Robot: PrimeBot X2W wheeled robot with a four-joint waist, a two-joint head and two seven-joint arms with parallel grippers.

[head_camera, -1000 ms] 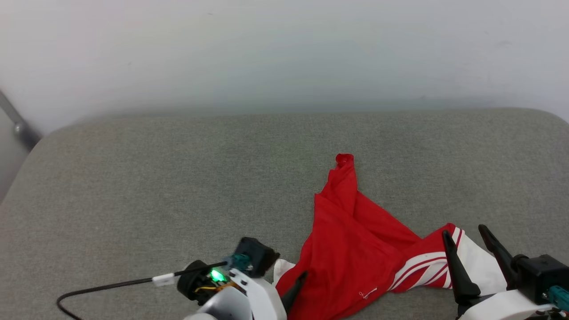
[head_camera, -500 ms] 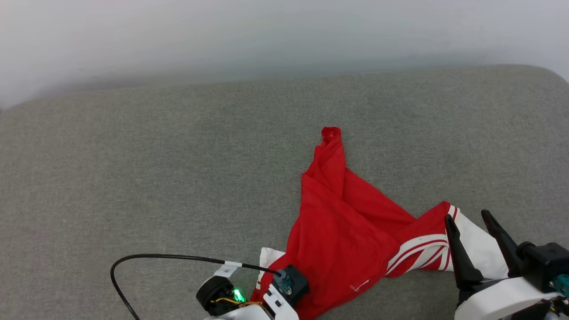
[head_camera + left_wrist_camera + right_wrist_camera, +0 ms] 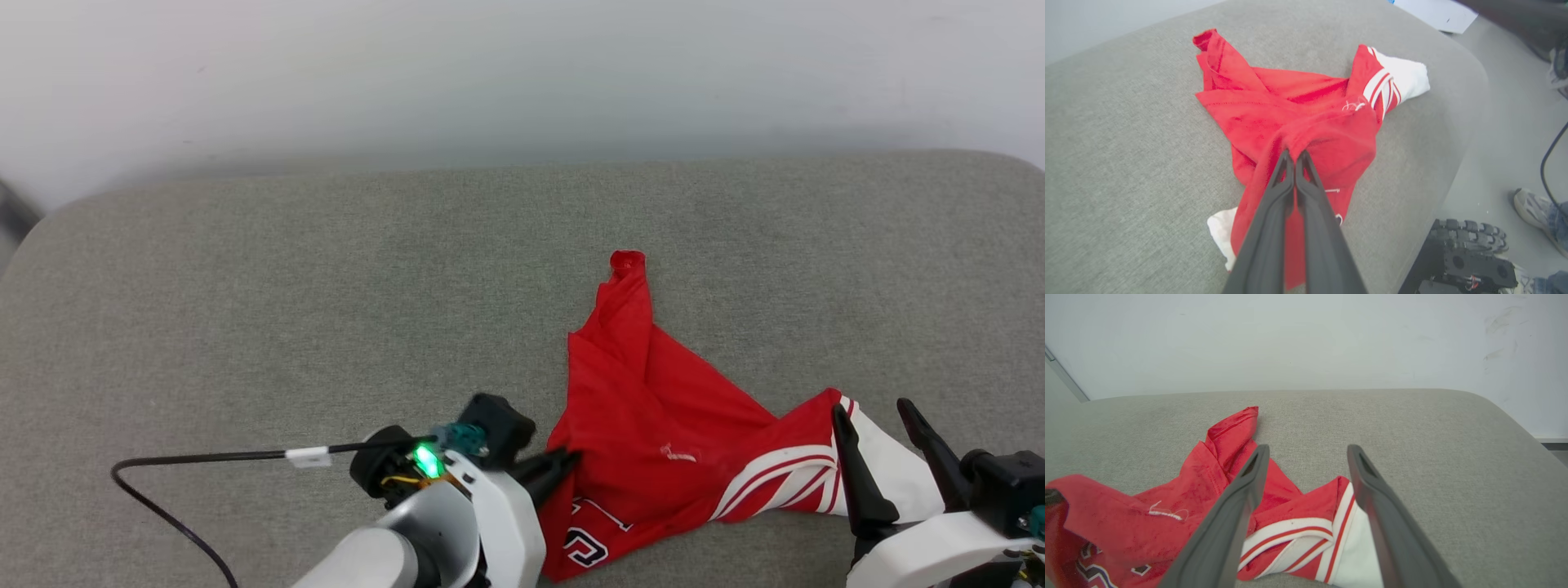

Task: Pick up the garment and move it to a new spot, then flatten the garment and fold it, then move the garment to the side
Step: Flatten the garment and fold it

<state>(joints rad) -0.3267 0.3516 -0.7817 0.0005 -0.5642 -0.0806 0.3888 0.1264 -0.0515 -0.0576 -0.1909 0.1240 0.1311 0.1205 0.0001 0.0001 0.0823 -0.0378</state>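
Observation:
The garment (image 3: 653, 425), a red jersey with a white sleeve (image 3: 886, 469) and striped trim, lies crumpled on the grey cushion's near right part. My left gripper (image 3: 565, 460) is shut on a raised red fold at the garment's left edge; the left wrist view shows the gripper (image 3: 1294, 154) pinching that fold of the garment (image 3: 1290, 102), the cloth draping over the fingertips. My right gripper (image 3: 869, 408) stands open above the white sleeve. In the right wrist view the gripper (image 3: 1307, 449) hangs well above the striped sleeve (image 3: 1331, 539), nothing between the fingers.
The grey cushion (image 3: 286, 310) stretches far to the left and back, ending at a white wall (image 3: 490, 73). A black cable (image 3: 188, 465) trails from my left wrist. Past the cushion's right edge are floor, a black wheeled base (image 3: 1470, 253) and a person's shoe (image 3: 1531, 208).
My left gripper has closed on the garment's left edge and lifted it, turning up a printed patch underneath. The right gripper stays open above the sleeve. The camera has shifted.

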